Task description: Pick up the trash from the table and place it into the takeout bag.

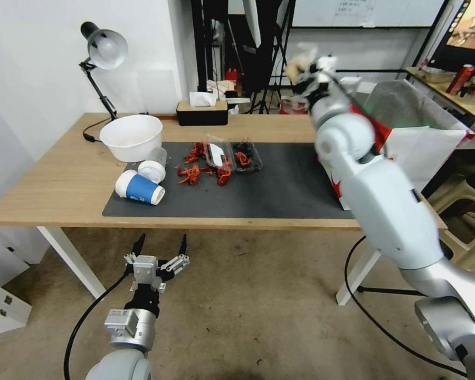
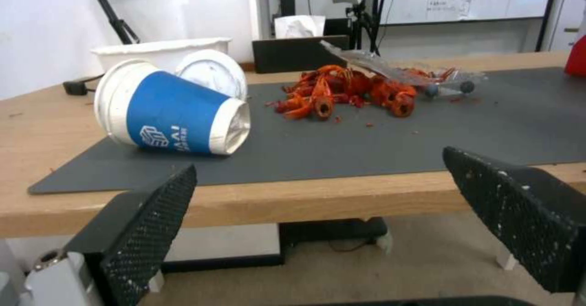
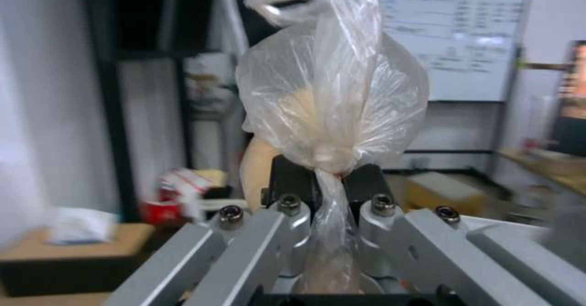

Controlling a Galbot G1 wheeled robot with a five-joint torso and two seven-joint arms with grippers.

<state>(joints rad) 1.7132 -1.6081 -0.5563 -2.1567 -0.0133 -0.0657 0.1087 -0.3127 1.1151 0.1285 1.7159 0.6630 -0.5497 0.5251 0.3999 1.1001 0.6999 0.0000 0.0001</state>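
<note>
Right gripper [image 3: 329,180] pinched on a crinkly clear plastic bag [image 3: 333,86] above the foil-lined takeout bag [image 1: 411,132]; left gripper [image 1: 161,245], mesh-textured fingers spread, in front of the wooden table [image 1: 53,179].

Paper cup [image 1: 139,188] on mat [image 1: 279,190], bowl [image 1: 131,136] behind; takeout bag [image 1: 422,137] right.

I see a blue paper cup [image 1: 139,188] tipped on its side on the tabletop's [image 1: 53,182] dark mat, red crayfish shells [image 1: 206,168] mid-mat, the takeout bag [image 1: 425,134] standing open at the right end.
</note>
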